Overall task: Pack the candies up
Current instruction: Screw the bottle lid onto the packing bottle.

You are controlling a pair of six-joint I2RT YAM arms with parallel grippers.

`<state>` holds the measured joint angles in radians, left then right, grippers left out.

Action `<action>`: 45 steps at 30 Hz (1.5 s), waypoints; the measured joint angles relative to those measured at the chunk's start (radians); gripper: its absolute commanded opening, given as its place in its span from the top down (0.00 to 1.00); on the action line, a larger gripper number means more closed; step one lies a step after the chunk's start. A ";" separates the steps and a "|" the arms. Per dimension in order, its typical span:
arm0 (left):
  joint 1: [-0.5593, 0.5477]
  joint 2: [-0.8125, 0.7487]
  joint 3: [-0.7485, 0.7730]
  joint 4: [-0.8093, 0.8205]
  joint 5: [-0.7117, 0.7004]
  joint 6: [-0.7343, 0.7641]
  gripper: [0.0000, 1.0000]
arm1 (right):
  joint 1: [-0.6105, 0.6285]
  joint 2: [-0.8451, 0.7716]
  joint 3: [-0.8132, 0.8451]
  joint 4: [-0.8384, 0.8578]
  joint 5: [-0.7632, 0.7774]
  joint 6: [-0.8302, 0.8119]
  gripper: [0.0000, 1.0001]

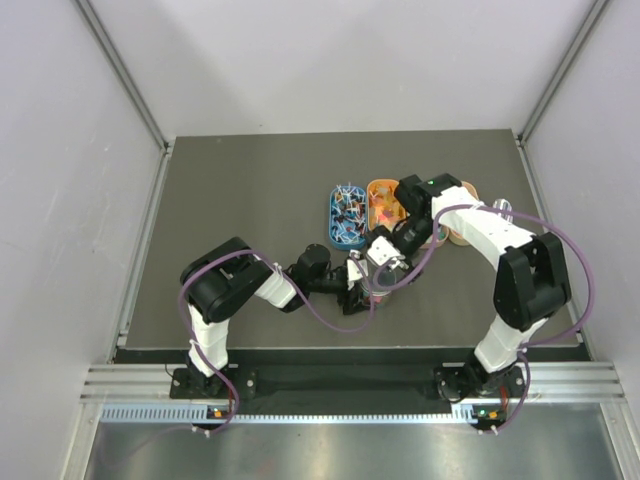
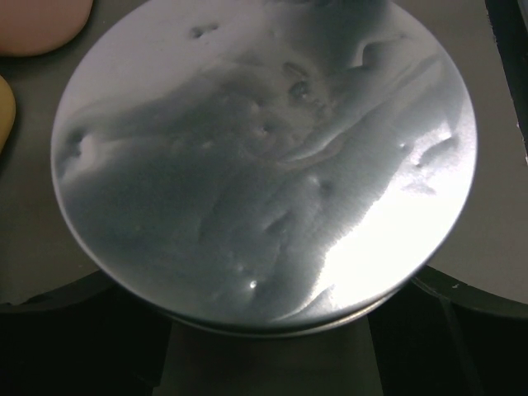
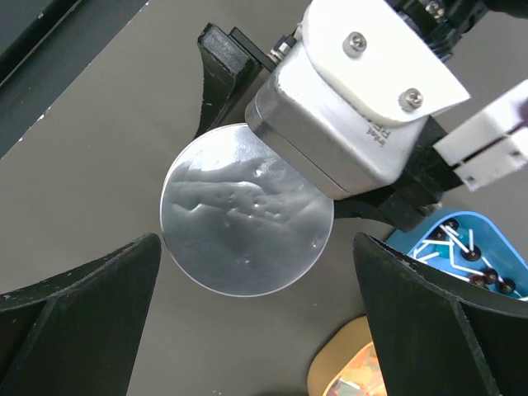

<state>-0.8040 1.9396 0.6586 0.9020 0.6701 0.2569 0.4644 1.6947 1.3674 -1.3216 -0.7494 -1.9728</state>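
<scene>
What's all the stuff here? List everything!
blue tray: one, blue, middle of the table
orange tray: one, orange, beside the blue tray
candies: many, mixed colours, in both trays
silver-topped jar: one, silver, in the left gripper
clear round thing: one, see-through, table's right side
pale shapes: two, pink and yellow, left wrist view's corner
table: one, dark grey, under everything
left gripper: one, black, closed on the jar
right gripper: one, black, open above the jar

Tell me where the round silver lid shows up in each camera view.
Top external: silver lid is small, just right of centre, below the trays.
Left wrist: it fills most of the picture.
Right wrist: centre, slightly left.
Shared landmark: the blue tray, above the lid in the top view, lower right in the right wrist view; not in the left wrist view.
</scene>
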 measured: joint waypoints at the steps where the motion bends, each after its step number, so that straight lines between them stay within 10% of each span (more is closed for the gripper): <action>1: 0.000 0.000 0.000 0.000 0.000 0.000 0.78 | 0.002 0.003 0.000 0.000 0.001 0.000 0.00; 31: 0.000 0.000 0.000 0.000 0.001 0.000 0.77 | 0.013 0.056 0.001 -0.003 0.023 -0.006 0.04; 45: 0.003 0.000 0.000 0.000 0.004 0.004 0.77 | 0.025 0.056 0.010 -0.004 0.030 -0.006 0.46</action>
<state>-0.8005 1.9400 0.6586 0.9020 0.6743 0.2611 0.4892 1.7512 1.3769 -1.3258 -0.7193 -1.9793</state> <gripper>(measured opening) 0.832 0.800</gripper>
